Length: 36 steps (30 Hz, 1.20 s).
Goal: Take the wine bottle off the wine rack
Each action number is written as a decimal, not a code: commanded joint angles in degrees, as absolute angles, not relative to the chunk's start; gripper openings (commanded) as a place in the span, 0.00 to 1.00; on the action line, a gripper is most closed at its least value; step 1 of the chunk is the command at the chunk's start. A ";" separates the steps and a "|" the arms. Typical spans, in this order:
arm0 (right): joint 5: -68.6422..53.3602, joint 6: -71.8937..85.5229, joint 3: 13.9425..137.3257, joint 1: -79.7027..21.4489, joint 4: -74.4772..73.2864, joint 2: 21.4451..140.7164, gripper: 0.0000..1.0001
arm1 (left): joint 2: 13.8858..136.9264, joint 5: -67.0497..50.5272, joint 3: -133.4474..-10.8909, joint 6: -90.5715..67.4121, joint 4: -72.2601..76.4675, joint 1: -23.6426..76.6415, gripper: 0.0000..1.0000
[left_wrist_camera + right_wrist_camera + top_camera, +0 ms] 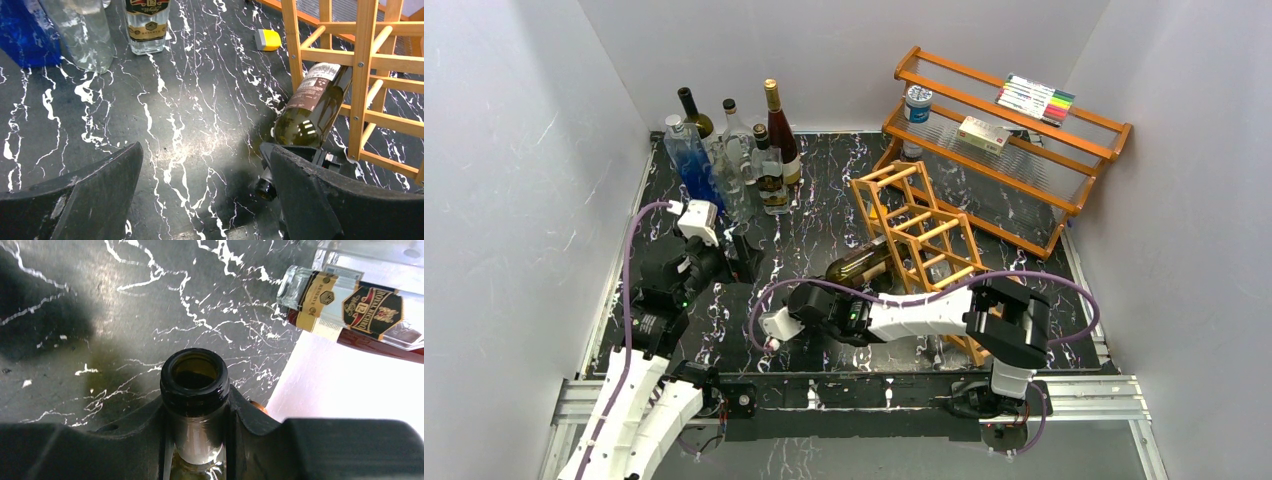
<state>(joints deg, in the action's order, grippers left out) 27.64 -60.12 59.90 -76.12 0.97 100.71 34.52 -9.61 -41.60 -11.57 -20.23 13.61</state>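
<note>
The wine rack [919,235], an orange wooden lattice, stands right of the table's middle. A dark green wine bottle [861,266] lies in its lowest cell, neck sticking out to the left. My right gripper [816,297] is shut on that neck. In the right wrist view the open bottle mouth [195,377] pokes out past the right gripper [197,425], a finger on each side. My left gripper [744,258] stands open to the left, apart from the bottle. In the left wrist view the left gripper [205,185] holds nothing, with the bottle [312,107] and rack [360,75] beyond.
Several upright bottles [734,150] cluster at the back left. A two-tier wooden shelf [1004,150] with a can, a box and markers stands behind the rack. A small yellow object [268,39] lies on the black marbled table [814,225]. White walls enclose three sides.
</note>
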 commanded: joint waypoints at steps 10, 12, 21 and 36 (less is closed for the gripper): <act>24.67 -54.41 71.35 -82.58 5.58 98.36 0.00 | 33.00 -5.23 -41.40 -11.69 -21.12 13.29 0.98; 24.74 -54.26 72.49 -83.08 5.54 98.48 0.00 | 32.45 -4.35 -41.60 -11.76 -21.30 13.24 0.98; 20.90 -39.78 74.82 -83.24 4.79 92.16 0.00 | 30.76 -2.35 -41.91 -12.00 -22.00 13.11 0.98; 6.92 -2.98 58.94 -69.64 17.40 75.76 0.00 | 39.42 -20.94 -51.09 -20.12 -19.21 13.15 0.98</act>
<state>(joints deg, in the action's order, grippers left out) 7.75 -9.93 59.07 -70.41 9.19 76.79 35.44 -8.84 -45.65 -16.21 -21.98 13.43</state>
